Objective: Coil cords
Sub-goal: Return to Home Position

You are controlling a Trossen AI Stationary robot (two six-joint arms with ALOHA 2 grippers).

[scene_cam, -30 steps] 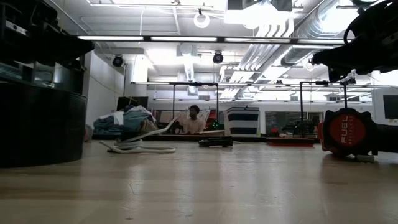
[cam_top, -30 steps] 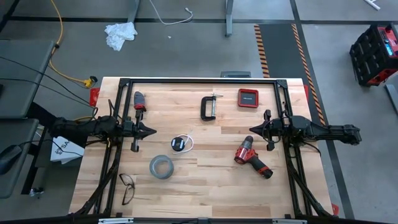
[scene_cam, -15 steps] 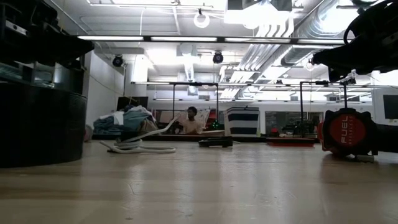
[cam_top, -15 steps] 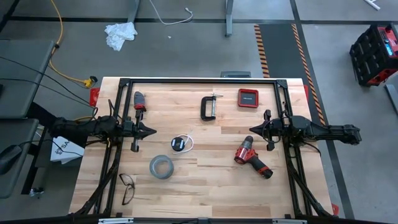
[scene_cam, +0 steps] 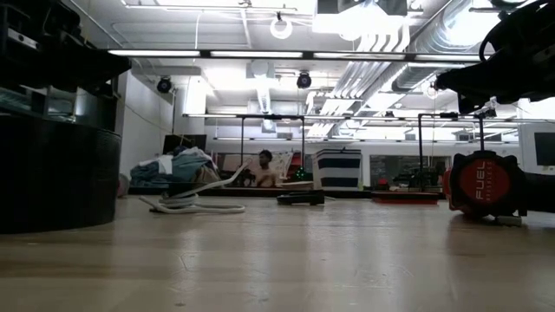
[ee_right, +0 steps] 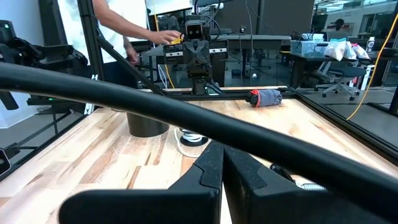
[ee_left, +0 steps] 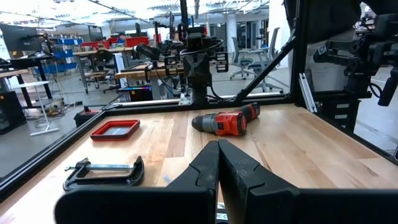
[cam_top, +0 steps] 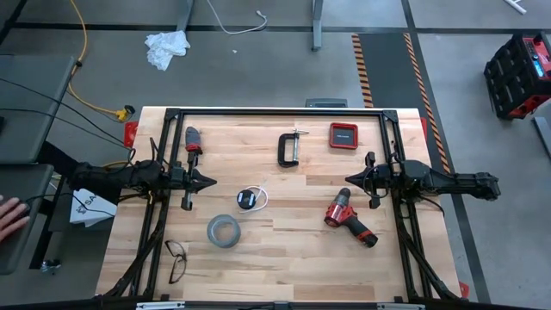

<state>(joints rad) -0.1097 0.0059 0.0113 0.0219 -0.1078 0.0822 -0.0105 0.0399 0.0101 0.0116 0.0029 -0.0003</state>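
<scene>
I'm watching left pincer [cam_top: 210, 182] and right pincer [cam_top: 349, 178] staying parked, pressed together, thin white cord on its small black round spool [cam_top: 250, 199] lying coiled.

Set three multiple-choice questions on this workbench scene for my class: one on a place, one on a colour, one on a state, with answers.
1. Where does the black spool lie?
A) on the table, between the left end effector and right end effector
B) on the floor
C) held in an end effector

2. What colour is the cord joined to it?
A) yellow
B) white
C) red

3. How do both end effectors stand?
A) both open
B) both shut, empty
C) one shut on the cord

Answers:
1 A, the high view shows it on the wood between them.
2 B, thin white loops lie at the spool.
3 B, each wrist view shows fingers pressed together, holding nothing.
</scene>
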